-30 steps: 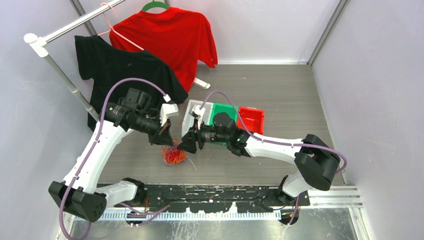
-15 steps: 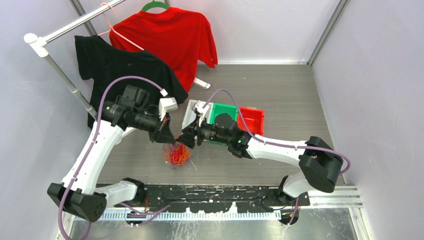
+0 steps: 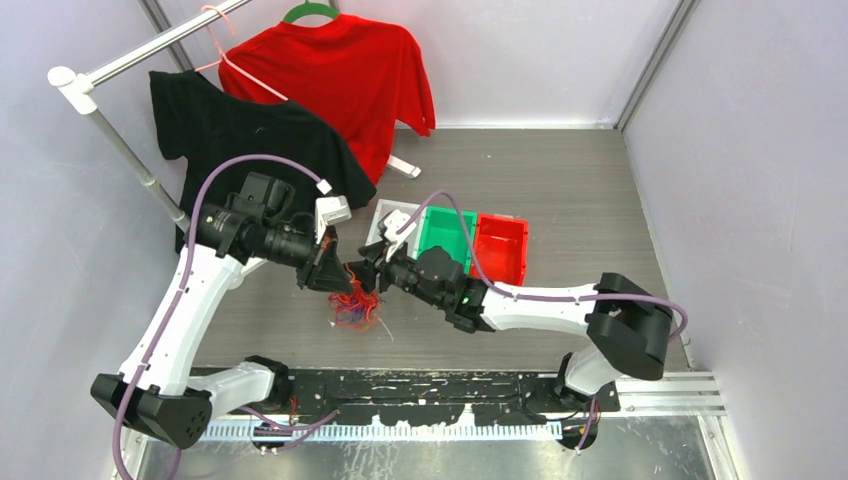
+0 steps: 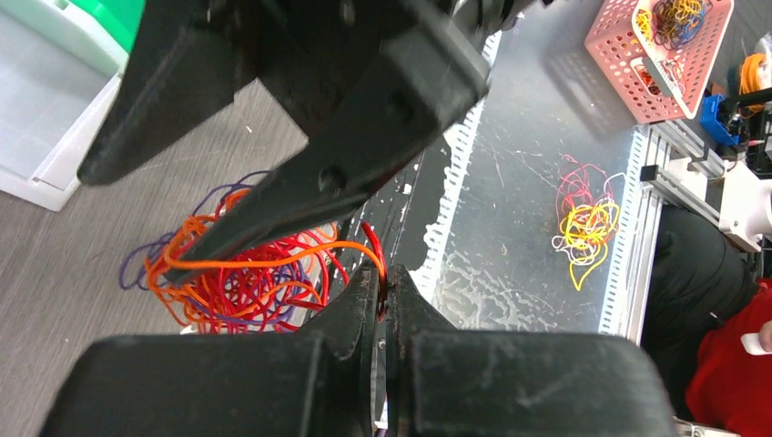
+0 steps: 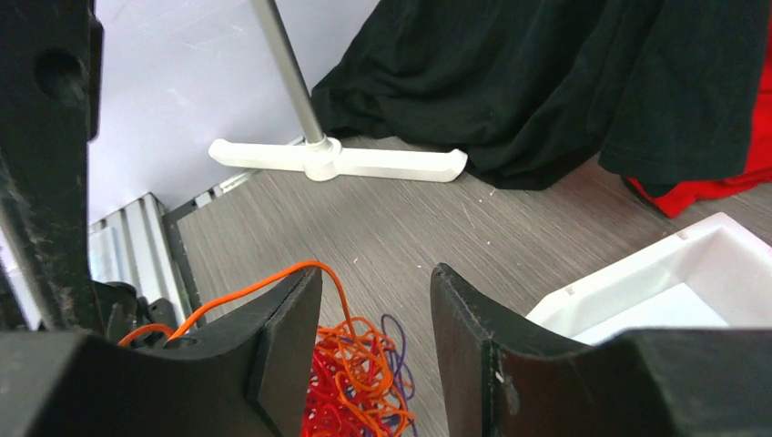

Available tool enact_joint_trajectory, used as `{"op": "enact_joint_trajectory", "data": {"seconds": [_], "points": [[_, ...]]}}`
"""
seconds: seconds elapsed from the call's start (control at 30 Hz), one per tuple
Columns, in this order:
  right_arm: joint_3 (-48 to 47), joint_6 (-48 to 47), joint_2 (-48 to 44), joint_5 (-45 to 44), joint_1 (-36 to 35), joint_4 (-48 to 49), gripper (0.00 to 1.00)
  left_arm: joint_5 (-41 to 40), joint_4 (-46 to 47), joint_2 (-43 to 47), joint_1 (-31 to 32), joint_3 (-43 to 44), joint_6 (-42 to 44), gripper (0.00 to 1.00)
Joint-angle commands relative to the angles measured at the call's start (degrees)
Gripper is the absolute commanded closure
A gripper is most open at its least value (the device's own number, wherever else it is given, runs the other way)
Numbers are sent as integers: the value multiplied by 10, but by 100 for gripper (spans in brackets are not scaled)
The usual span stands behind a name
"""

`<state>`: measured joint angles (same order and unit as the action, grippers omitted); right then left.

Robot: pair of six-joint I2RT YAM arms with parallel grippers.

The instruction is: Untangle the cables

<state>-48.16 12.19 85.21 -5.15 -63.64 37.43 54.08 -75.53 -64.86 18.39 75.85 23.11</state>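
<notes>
Since a second ago your right arm has swung in toward the left one and your left arm has drawn up slightly, so the two tips now sit close together just above the cables; the bundle has shifted a little with them. On the left, your left end effector (image 4: pixel 382 280) is pinched fully together on a red strand that rises from the cables (image 4: pixel 246 282). The cables are a small knot of orange, red and purple loops on the grey worktop (image 3: pixel 560 180), below and between the two tips and in front of the white tray (image 3: pixel 383 222). One orange strand runs in a loose curve from the knot up to your left end effector, passing over a finger of the right one. Its jaws stand partly apart with a clear gap between them. The strand crosses the outside of one finger (image 5: pixel 287 337) and does not look clamped. To the right of the tray, a green bin (image 3: pixel 447 232) and a red bin (image 3: pixel 500 248) stand side by side, touching, with your right arm's forearm reaching across in front of them.
</notes>
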Motion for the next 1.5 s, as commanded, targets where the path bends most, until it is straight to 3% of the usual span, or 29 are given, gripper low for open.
{"op": "enact_joint_trajectory", "data": {"seconds": [0.0,0.1,0.37,0.5,0.67,0.9,0.97,1.03,1.1,1.23,1.47], "points": [[-9,-36,35,-120,-26,77,47,44,-23,13,3,32,1,100],[5,-31,46,-168,-27,91,47,46,-45,14,2,48,19,100],[47,-2,50,-193,-27,119,51,24,-88,21,2,102,56,100],[72,3,23,-220,-26,117,65,-1,-94,26,3,107,67,100],[93,0,-41,-258,-16,91,95,-51,-74,38,2,75,73,100],[48,-9,-121,-185,4,-46,99,-218,54,79,2,-60,50,98],[28,-10,-128,-158,5,-87,99,-266,81,89,2,-101,50,86],[5,-10,-132,-126,5,-128,99,-280,83,95,3,-126,61,50],[-22,-9,-130,-99,5,-172,99,-270,78,102,2,-133,61,36],[-75,-1,-117,-69,5,-249,99,-207,61,109,3,-109,49,29],[-171,14,-91,-10,5,-336,99,-159,133,115,2,-67,-50,29]]}}
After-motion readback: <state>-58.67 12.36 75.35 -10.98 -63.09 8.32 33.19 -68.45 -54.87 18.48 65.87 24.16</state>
